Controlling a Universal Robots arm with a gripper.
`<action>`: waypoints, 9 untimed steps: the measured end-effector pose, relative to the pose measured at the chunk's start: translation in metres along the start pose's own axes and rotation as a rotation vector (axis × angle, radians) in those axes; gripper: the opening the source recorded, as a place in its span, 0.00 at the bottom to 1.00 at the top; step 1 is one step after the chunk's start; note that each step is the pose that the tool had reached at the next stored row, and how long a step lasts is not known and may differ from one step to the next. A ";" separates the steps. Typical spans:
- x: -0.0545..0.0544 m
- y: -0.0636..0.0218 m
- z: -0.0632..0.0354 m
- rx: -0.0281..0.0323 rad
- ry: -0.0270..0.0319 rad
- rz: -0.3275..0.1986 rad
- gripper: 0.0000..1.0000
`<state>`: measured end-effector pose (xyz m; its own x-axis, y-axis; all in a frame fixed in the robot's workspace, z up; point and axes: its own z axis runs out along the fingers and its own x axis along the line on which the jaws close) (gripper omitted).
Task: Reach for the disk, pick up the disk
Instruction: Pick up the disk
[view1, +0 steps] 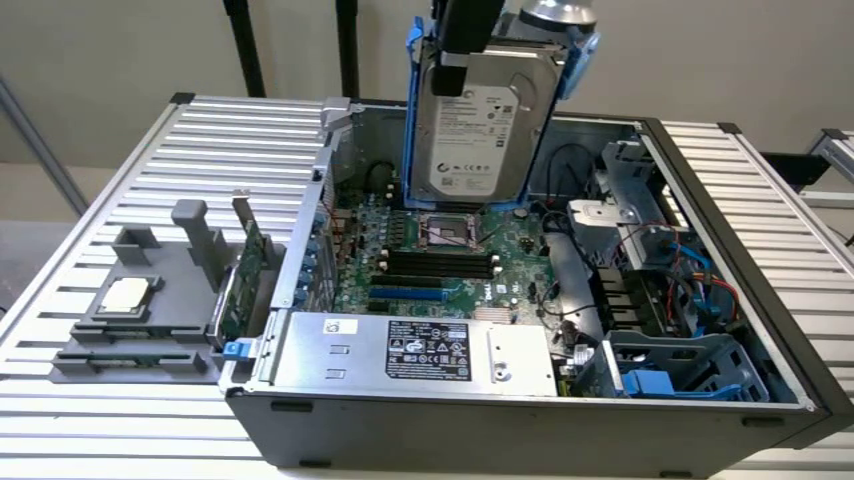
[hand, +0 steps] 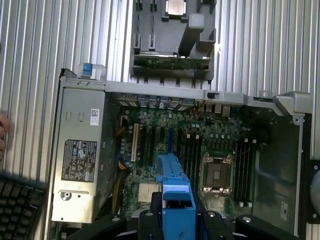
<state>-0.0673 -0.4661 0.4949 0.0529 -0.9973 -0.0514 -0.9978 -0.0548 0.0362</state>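
The disk (view1: 485, 130), a silver-grey hard drive with a white label and a bright blue carrier frame, hangs upright in the air above the open computer case (view1: 747, 260). My gripper (view1: 458, 62) grips its top edge from above and is shut on it. In the wrist view the blue frame of the disk (hand: 176, 192) sits between my black fingers (hand: 156, 212), with the motherboard (hand: 165, 145) far beneath it. The disk's lower edge is clear of the case.
A silver power-supply box (view1: 414, 350) fills the case's near side. A grey fixture (view1: 147, 310) on the slatted table holds a small CPU chip (view1: 126, 293) and a green card (view1: 244, 270). Cables and a blue drive cage (view1: 667, 370) crowd the exterior view's right.
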 end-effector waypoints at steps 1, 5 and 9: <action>0.002 -0.0029 0.0003 0.0011 0.0000 0.000 0.33; 0.011 -0.0183 -0.0002 0.0031 -0.0010 0.000 0.33; 0.018 -0.0360 -0.0012 0.0033 -0.0045 0.000 0.33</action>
<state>-0.0304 -0.4823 0.4938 0.0531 -0.9970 -0.0559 -0.9979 -0.0550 0.0328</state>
